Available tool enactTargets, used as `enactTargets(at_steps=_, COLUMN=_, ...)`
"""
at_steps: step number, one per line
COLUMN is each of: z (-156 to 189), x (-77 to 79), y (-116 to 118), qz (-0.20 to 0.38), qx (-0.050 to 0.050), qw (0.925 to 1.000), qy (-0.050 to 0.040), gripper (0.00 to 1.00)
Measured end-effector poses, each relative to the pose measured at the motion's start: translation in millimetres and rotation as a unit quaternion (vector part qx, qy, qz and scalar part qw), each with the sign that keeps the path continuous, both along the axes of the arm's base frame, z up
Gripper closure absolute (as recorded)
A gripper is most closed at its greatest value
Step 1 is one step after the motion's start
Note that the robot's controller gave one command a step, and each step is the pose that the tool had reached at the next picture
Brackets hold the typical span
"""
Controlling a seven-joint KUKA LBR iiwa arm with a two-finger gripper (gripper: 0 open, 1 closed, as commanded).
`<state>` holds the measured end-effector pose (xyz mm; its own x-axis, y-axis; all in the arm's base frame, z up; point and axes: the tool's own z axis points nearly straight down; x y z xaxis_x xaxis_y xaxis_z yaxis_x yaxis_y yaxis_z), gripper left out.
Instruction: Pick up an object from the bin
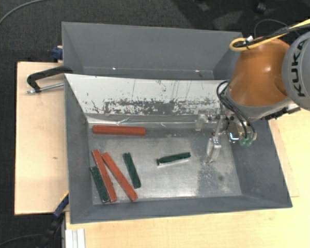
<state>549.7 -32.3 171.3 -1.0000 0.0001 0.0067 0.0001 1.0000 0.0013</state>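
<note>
My gripper [213, 150] hangs in the right half of the bin, below the orange wrist cover, its metal fingers pointing down at the bin floor with nothing seen between them. A short dark green bar [173, 159] lies flat on the floor just left of the fingers, a small gap apart from them.
A long red bar [119, 130] lies along the back wall at left. At the front left lie two red bars [119, 176] side by side, with a dark green bar [132, 170] to their right and another dark green bar [98, 184] at their left.
</note>
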Motion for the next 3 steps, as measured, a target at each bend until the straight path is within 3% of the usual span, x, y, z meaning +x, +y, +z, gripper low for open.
enactTargets(at_steps=1, z=-104.9, x=-41.2, y=58.5, qz=0.006, qx=0.001, qw=1.0000, qy=0.0011, gripper=0.00)
enactTargets(at_steps=2, z=-100.8, x=-38.0, y=56.0, qz=0.005, qx=0.000, qw=1.0000, qy=-0.0037, gripper=1.00)
enactTargets(at_steps=3, z=69.6, x=45.5, y=35.1, qz=0.006, qx=0.000, qw=0.9999, qy=-0.0126, gripper=1.00)
